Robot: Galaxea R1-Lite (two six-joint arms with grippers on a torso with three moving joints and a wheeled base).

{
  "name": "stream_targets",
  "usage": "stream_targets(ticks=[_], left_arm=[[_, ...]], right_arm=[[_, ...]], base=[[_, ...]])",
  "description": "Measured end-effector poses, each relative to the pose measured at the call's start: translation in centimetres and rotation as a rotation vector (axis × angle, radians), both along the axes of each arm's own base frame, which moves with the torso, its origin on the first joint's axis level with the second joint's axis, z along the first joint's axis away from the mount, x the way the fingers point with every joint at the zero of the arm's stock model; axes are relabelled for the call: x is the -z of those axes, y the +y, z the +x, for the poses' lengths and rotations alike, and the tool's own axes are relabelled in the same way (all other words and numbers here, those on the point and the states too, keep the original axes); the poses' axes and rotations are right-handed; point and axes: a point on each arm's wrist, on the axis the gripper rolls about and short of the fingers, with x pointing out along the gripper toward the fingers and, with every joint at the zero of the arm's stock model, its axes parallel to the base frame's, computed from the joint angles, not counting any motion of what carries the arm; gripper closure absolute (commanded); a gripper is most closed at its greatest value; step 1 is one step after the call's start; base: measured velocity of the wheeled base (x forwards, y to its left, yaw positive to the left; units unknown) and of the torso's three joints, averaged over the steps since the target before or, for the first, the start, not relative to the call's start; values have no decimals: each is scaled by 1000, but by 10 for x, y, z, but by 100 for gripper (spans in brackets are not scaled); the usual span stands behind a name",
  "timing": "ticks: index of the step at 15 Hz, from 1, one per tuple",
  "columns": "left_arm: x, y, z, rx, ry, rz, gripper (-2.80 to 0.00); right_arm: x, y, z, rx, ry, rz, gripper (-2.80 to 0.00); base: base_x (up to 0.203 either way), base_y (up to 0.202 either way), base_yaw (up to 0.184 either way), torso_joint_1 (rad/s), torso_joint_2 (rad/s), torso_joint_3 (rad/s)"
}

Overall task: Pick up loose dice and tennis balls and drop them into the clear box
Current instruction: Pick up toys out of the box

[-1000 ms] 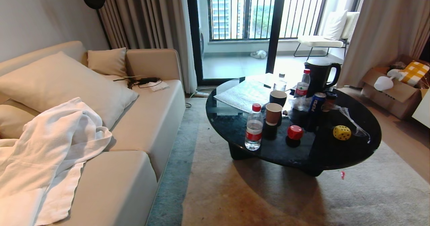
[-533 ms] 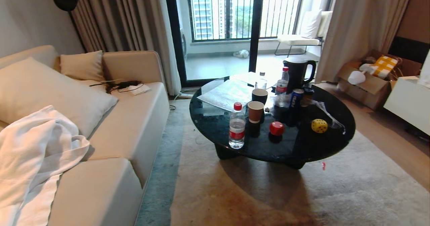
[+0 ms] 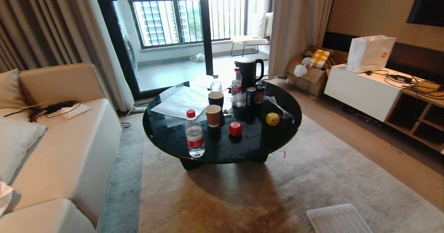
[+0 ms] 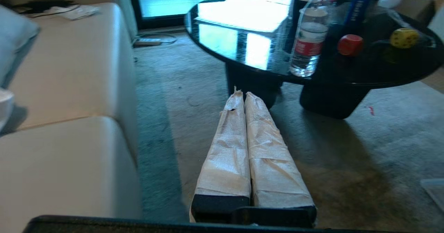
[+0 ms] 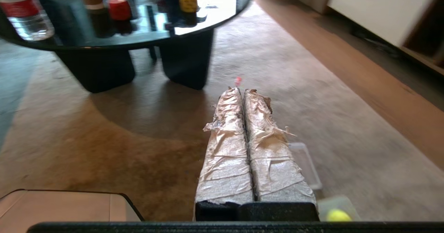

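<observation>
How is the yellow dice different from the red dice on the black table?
The yellow dice is yellow with dark dots showing; the red dice is red, and its dots cannot be made out. The yellow dice sits beside crinkly clear plastic, while the red dice sits just in front of the brown paper cup. Both are chunky, round-cornered, about the same size, and rest on the black table.

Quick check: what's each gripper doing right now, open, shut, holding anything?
Left gripper: shut, empty, above the carpet.
Right gripper: shut, empty, above the carpet.
</observation>
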Motion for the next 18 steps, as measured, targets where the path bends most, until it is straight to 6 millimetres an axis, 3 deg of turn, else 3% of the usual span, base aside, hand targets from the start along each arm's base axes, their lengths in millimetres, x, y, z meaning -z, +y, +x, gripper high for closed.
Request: stream_targets(ticks=[4, 8, 18], left_arm=[[0, 0, 0, 0, 1, 0, 0], [0, 0, 0, 0, 0, 0, 0], [0, 0, 0, 0, 0, 0, 0]], right_arm=[[0, 0, 0, 1, 0, 2, 0], [0, 0, 0, -1, 0, 0, 0], [0, 0, 0, 1, 0, 0, 0]], base=[[-1, 8, -122, 1, 2, 4], [0, 0, 0, 0, 0, 0], [177, 0, -1, 1, 2, 4]])
